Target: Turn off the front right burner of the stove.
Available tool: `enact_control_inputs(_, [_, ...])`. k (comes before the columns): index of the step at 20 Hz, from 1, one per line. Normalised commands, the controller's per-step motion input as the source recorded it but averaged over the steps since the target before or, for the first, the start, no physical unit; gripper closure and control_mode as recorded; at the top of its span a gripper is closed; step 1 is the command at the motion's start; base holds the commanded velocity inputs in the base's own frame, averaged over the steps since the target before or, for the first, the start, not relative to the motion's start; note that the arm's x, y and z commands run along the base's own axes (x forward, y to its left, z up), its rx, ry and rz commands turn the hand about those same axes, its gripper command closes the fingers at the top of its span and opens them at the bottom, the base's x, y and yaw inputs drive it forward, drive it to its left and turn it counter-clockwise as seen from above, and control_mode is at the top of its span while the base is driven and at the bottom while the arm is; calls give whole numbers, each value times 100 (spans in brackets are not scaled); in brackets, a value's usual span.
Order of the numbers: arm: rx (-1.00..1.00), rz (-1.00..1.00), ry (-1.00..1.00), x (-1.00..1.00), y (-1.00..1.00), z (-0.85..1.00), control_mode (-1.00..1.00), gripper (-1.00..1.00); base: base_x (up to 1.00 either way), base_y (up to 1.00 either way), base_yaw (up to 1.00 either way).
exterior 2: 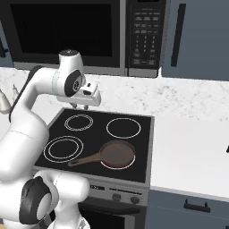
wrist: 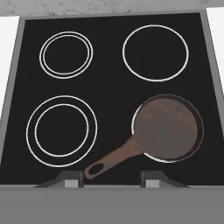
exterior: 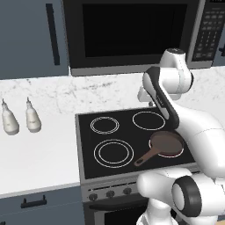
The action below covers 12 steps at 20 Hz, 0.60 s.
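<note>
Brown skillet (wrist: 168,127) sits on the front right burner (wrist: 154,156).
Gripper (wrist: 112,178) hovers above the stove (wrist: 111,83), fingers apart, empty.

The stove (exterior: 88,145) sits in the tabletop (exterior: 39,154), under the microwave (exterior: 132,30). A pan (wrist: 168,127) lies on the front right burner (wrist: 164,158), its handle pointing to the stove's front edge. Two bottles (exterior: 19,116) stand on the tabletop left of the stove. The knobs (exterior 2: 125,197) are on its front panel.
</note>
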Motion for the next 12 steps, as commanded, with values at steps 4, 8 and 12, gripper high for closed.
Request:
enact_control_inputs(4, [0, 0, 0, -12, 0, 0, -100, -100, 0, 0, 0])
enact_control_inputs(8, [0, 0, 0, -21, 0, 0, -100, -100, 0, 0, 0])
enact_control_inputs(12, [0, 0, 0, -5, 0, 0, -100, -100, 0, 0, 0])
